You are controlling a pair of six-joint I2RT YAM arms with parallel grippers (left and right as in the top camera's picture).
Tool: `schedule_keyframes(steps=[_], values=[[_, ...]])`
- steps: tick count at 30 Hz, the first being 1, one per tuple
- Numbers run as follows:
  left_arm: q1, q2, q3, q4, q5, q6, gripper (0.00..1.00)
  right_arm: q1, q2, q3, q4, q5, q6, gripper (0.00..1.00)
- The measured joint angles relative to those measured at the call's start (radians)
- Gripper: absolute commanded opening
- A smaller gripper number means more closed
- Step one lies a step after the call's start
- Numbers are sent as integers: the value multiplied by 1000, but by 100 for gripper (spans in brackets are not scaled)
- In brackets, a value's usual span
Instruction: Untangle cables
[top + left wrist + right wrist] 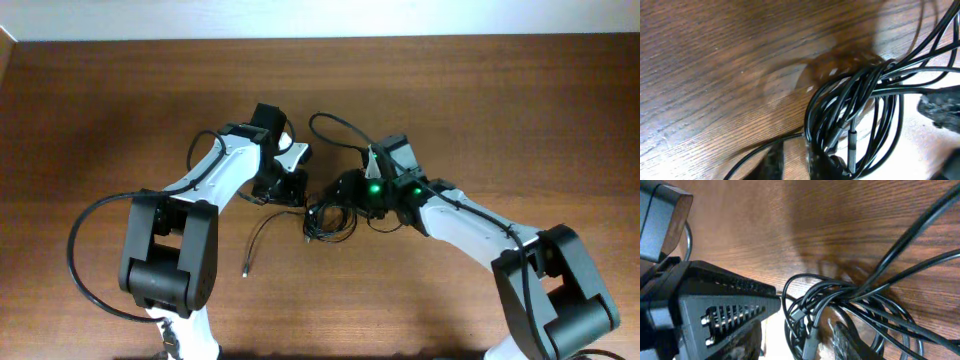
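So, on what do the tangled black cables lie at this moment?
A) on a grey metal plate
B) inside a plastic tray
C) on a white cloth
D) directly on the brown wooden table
D: the cables rest straight on the table, whose brown wood grain shows around them in both wrist views.

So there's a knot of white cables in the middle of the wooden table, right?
No, the cables are black, not white, as the overhead view shows; they do lie knotted in the middle of the wooden table.
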Motion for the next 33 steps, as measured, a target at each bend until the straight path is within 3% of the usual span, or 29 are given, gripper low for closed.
schedule_keyframes(steps=[10, 15, 18, 20, 21, 23, 26, 33], values=[[0, 0, -13, -91, 129, 68, 26, 37, 0, 0, -59, 67, 78, 38], [0, 1, -121, -5, 151, 67, 23, 37, 0, 0, -61, 84, 78, 37], [0, 1, -166, 74, 178, 32, 15, 37, 5, 0, -62, 91, 79, 37], [0, 1, -171, 92, 188, 19, 2, 38, 11, 0, -75, 94, 78, 37], [0, 1, -172, 99, 193, 14, 0, 39, 17, 0, -79, 94, 79, 37], [0, 1, -172, 114, 203, 4, 0, 44, 29, 0, -83, 95, 79, 37], [0, 1, -173, 124, 211, 29, 0, 55, 34, 0, -87, 105, 80, 26], [0, 1, -175, 147, 256, 114, 0, 67, 94, 1, -75, 101, 180, 31]])
